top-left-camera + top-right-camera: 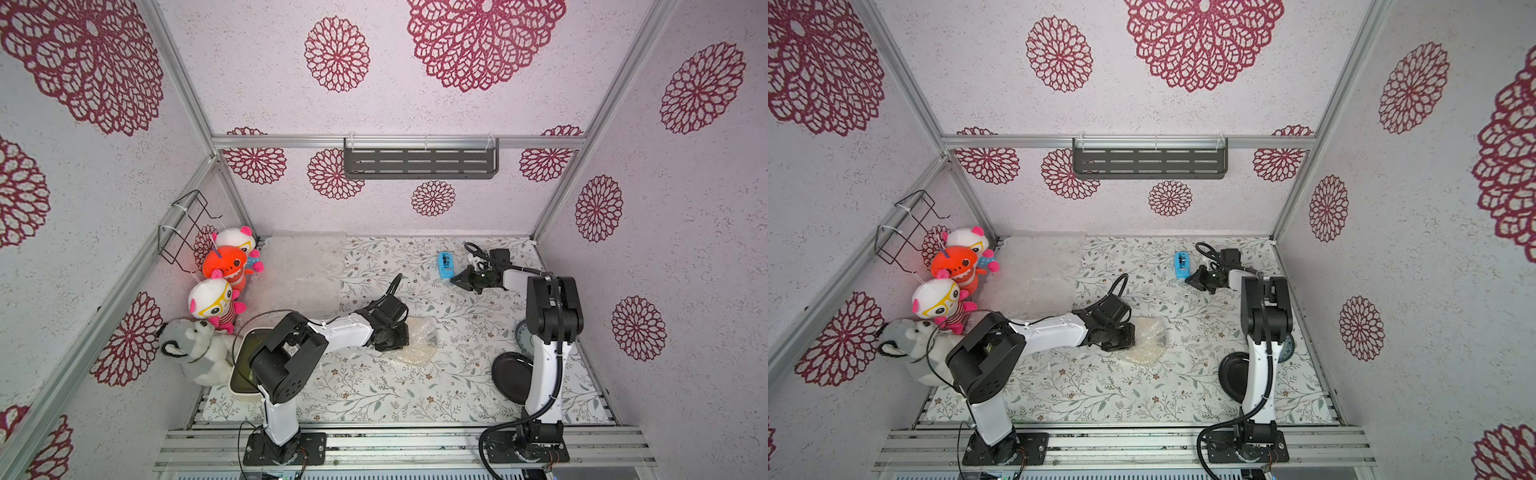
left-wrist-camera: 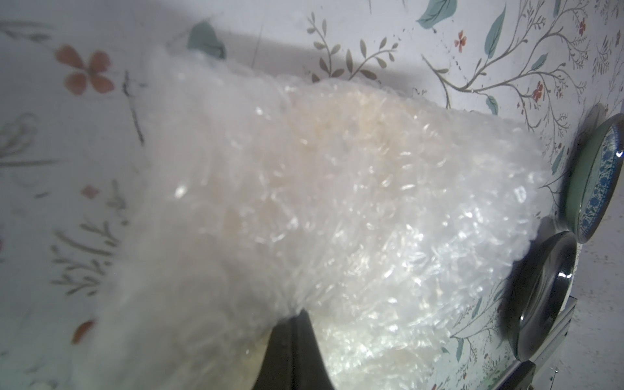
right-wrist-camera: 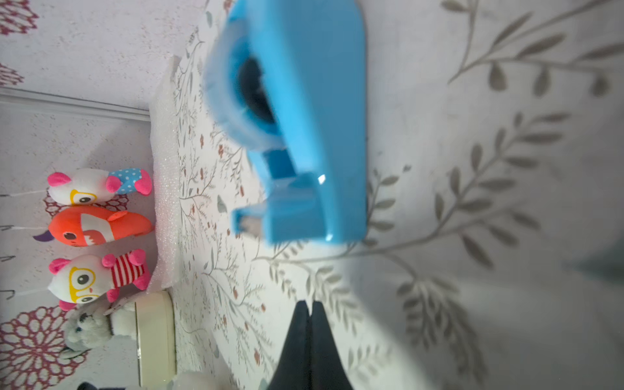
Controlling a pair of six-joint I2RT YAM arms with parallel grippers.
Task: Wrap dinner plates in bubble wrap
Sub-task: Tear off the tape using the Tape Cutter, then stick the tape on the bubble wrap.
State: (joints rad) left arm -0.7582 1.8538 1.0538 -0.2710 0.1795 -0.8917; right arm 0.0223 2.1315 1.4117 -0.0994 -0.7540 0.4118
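A cream dinner plate lies bundled in bubble wrap (image 1: 417, 345) (image 1: 1144, 345) (image 2: 337, 202) mid-table. My left gripper (image 2: 297, 315) is shut, its tips pushed against the crinkled wrap; nothing shows between the jaws. A glossy black plate (image 1: 511, 376) (image 1: 1231, 374) (image 2: 540, 290) and a blue-grey patterned plate (image 1: 523, 338) (image 2: 597, 182) sit bare at the right, partly behind the right arm. Spare bubble wrap sheets (image 1: 307, 266) (image 1: 1038, 266) lie at the back left. My right gripper (image 1: 454, 280) (image 1: 1188, 280) (image 3: 309, 304) is shut and empty, just short of a blue tape dispenser (image 1: 445, 264) (image 3: 304, 135).
A cream container with a dark inside (image 1: 241, 365) stands at the front left under the left arm. Plush toys (image 1: 224, 266) and a grey husky plush (image 1: 191, 349) line the left wall. A wire basket (image 1: 183, 228) and a dark shelf (image 1: 419, 162) hang on the walls.
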